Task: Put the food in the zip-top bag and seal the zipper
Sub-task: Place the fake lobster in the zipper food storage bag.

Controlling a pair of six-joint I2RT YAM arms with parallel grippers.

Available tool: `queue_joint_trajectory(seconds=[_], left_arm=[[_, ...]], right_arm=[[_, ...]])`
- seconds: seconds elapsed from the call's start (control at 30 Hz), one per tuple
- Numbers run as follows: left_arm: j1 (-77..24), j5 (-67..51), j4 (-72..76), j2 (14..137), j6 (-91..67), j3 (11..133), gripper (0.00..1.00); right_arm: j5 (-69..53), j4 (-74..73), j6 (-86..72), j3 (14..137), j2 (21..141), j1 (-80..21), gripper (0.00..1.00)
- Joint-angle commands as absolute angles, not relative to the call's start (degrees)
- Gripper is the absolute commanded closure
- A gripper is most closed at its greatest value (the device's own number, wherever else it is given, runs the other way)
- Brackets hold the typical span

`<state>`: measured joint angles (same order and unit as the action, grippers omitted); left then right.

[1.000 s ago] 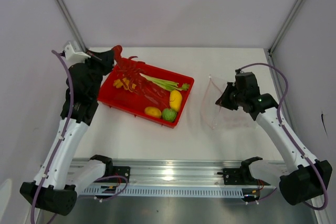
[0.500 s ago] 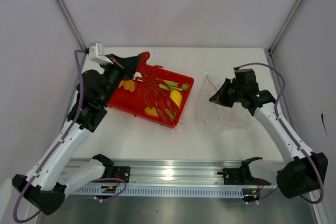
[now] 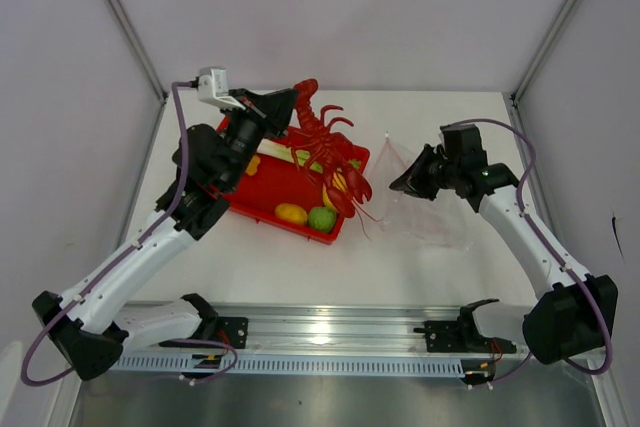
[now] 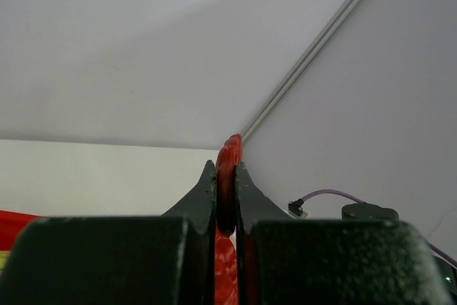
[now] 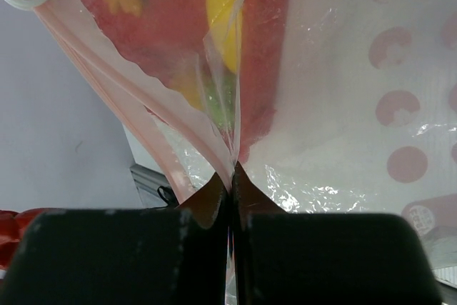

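My left gripper [image 3: 288, 99] is shut on the tail of a red lobster-shaped toy [image 3: 335, 152], which hangs over the right end of the red tray [image 3: 262, 193]. In the left wrist view the red tail [image 4: 230, 151] is pinched between my jaws. A yellow oval fruit [image 3: 291, 213] and a green round fruit [image 3: 322, 218] lie in the tray. My right gripper [image 3: 405, 179] is shut on the mouth edge of the clear zip-top bag [image 3: 425, 215] and holds it lifted, facing the tray. The pinkish zipper strip [image 5: 121, 69] runs up and to the left from my jaws [image 5: 230, 176].
The tray sits left of centre on the white table [image 3: 450, 117]. A metal rail [image 3: 330, 332] runs along the near edge. Grey walls close in the back and both sides. A gap of bare table lies between the tray and the bag.
My left gripper has lifted the red lobster toy from the tray's far left corner and carried it right, towards the bag. My right gripper has moved a little left with the bag's mouth.
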<state>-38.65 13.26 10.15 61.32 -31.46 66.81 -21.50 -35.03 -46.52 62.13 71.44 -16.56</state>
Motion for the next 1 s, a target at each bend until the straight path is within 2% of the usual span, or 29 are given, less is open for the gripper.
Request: queue_joint_trajectory(seconds=[0.0,0.5,0.97], left_arm=[[-41.65,18.97,16.87,62.22,-29.27,70.75,0.99],[-47.28,26.62,20.03,65.12,-24.53,74.18,0.99],[-55.11,35.77,32.16,69.17,-10.90,72.07,0.99]], right_arm=[[-21.80,-34.45,-48.34,64.60,71.89,-16.79,1.00],[-17.14,-35.86,-48.51,64.51,70.05,-17.84,1.00],[-24.52,-34.19,-56.77,64.69,66.45,-18.02,1.00]])
